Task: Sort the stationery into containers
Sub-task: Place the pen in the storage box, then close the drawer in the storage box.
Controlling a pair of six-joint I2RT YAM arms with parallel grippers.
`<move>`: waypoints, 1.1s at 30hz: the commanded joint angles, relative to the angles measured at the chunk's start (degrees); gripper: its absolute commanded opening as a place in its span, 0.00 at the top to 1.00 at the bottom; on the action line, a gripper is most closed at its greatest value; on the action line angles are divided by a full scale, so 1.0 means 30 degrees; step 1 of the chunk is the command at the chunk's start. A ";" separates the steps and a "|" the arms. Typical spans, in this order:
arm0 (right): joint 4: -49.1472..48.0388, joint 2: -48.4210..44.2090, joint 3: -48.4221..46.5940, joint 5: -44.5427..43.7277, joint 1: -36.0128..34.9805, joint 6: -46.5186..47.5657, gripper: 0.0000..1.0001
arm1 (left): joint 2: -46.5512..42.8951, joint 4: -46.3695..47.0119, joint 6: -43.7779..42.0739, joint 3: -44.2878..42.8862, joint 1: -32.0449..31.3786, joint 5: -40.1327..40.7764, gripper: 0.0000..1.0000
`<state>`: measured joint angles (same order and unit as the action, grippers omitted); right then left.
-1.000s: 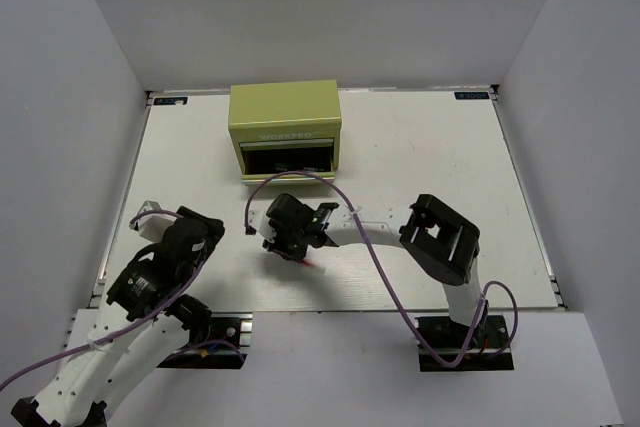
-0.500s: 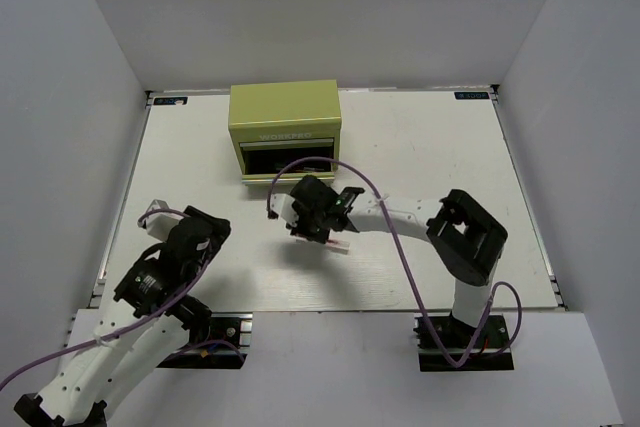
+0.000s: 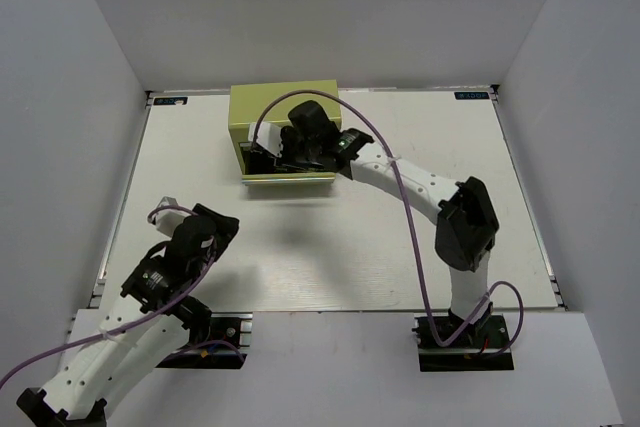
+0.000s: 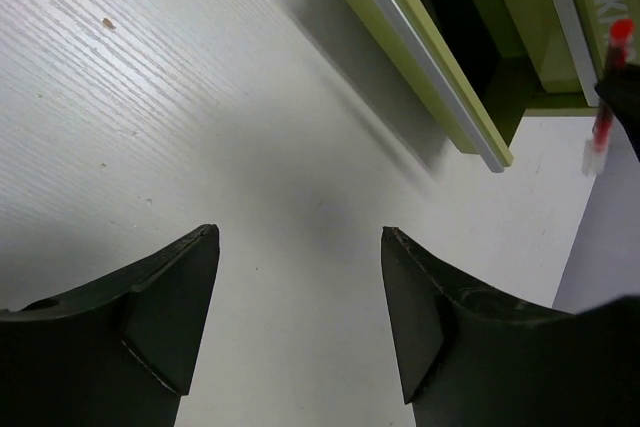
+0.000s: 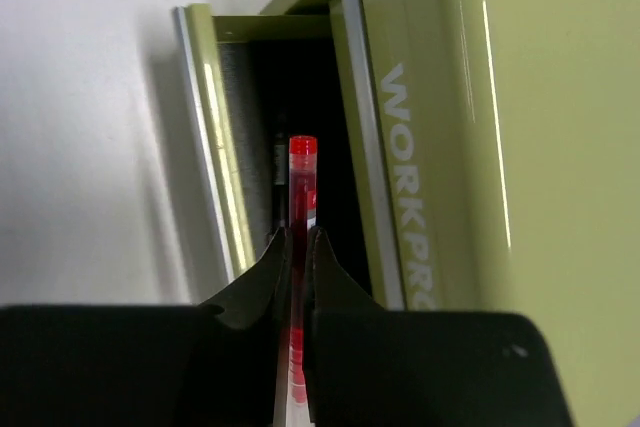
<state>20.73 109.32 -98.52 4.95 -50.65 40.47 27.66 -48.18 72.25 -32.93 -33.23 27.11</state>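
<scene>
Chest [image 3: 285,107] at 12 o'clock on the table [image 3: 450,167], 1 drawer [image 5: 213,147] pulled out. Right gripper [image 5: 296,245] pinches the red pen [image 5: 302,172] above that drawer (the pen shows in both wrist views, not from the top). Left gripper [image 4: 300,247] spread, at 7 o'clock, holding nothing. 1 s earlier the right gripper hung mid-table.

The table [image 3: 420,147] was white, with a fine straight grain across its surface. One olive-green tool chest [image 3: 262,107] stood directly on it, toward the far edge and left of centre. Its lowest drawer [image 4: 430,59] was pulled out just above the surface. A small brown speck [image 4: 107,22] lay on the bare surface before the chest. Small dark labels [image 3: 170,101] sat at the far corners.
</scene>
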 commanded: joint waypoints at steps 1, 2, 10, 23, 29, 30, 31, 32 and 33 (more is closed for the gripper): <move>0.0005 0.1641 -0.1521 0.0457 0.0390 0.2849 1.00 | 0.0184 0.0795 -0.0411 0.0224 0.0062 -0.0423 0.24; -0.0025 0.1821 -0.1699 0.0546 0.0564 0.3148 1.00 | 0.0184 0.0798 -0.0411 0.0224 0.0062 -0.0425 0.24; -0.1023 0.3462 -0.2725 0.1103 0.1122 0.4470 0.93 | 0.0360 0.1149 -0.0411 0.0400 0.0062 -0.0425 0.24; 0.0669 0.1677 -0.2374 0.3766 0.1707 0.2479 0.71 | 0.1589 0.2934 -0.1434 0.0575 0.0062 -0.1126 0.26; 0.7643 0.1148 -0.2434 1.0736 0.2031 0.7472 1.00 | 0.1591 0.3491 -0.1817 0.0781 0.0062 -0.1128 0.27; 0.8317 0.1294 -0.2375 1.1177 0.2031 0.8705 1.00 | 0.1417 0.3493 -0.1817 0.0955 0.0062 -0.1128 0.27; 0.9571 0.1440 -0.2462 1.1327 0.2031 0.9124 1.00 | 0.1415 0.3493 -0.1817 0.0956 0.0062 -0.1128 0.27; 0.9903 0.1848 -0.2666 1.1241 0.1973 0.9621 1.00 | 0.1415 0.3493 -0.1817 0.0956 0.0062 -0.1128 0.27; 1.0167 0.2113 -0.3016 1.1124 0.1914 0.9887 1.00 | 0.1415 0.3493 -0.1817 0.0956 0.0062 -0.1128 0.27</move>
<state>40.80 114.83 -104.81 32.03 -44.38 61.89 32.36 -38.74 67.88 -30.68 -33.23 23.97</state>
